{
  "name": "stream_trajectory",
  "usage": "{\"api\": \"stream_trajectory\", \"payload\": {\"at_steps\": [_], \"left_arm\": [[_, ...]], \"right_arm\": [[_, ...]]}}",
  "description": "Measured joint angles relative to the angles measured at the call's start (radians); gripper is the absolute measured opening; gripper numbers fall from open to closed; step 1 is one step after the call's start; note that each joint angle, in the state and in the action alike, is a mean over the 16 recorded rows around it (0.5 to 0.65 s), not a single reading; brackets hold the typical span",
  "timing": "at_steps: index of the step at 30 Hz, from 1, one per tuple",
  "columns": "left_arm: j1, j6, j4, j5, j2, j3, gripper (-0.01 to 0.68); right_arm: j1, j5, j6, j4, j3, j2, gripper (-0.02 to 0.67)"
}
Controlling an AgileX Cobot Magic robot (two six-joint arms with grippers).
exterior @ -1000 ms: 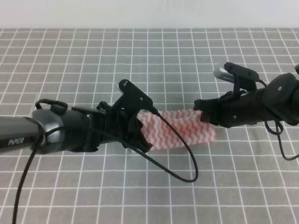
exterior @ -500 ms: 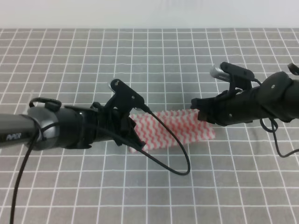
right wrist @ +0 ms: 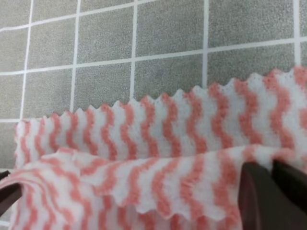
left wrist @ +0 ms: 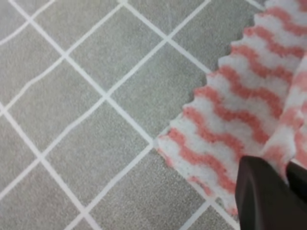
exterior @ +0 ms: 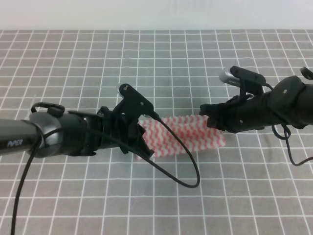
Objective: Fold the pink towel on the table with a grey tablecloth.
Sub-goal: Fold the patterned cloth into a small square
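The pink-and-white zigzag-striped towel [exterior: 188, 137] lies mid-table on the grey grid-printed tablecloth [exterior: 161, 63] — left gripper [exterior: 142, 144] at its left end, right gripper [exterior: 208, 117] at its right.

towel: the pink towel [exterior: 188, 134], pink-and-white zigzag stripes, jagged edges, folded into a band, upper layer lifted
surface: the table with a grey tablecloth [exterior: 161, 63], white grid, towel mid-table

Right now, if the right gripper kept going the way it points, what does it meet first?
Probably the pink towel itself: the right gripper points left along it, fingers seemingly pinching its raised edge. Beyond that lies the left gripper. Depth is unclear.
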Motion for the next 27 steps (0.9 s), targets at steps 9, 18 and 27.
{"api": "stream_trajectory", "payload": {"at_steps": [9, 18, 27], "left_arm": [[0.0, 0.025, 0.0, -0.02, 0.0, -0.029, 0.21], [0.0, 0.03, -0.001, -0.146, -0.004, -0.099, 0.355], [0.0, -0.031, -0.002, -0.192, -0.039, -0.147, 0.269]], "right_arm": [[0.001, 0.0, 0.0, 0.001, 0.0, 0.002, -0.014], [0.001, -0.001, 0.001, 0.002, 0.0, 0.003, -0.014], [0.0, 0.0, 0.0, 0.002, 0.0, 0.001, -0.014]]}}
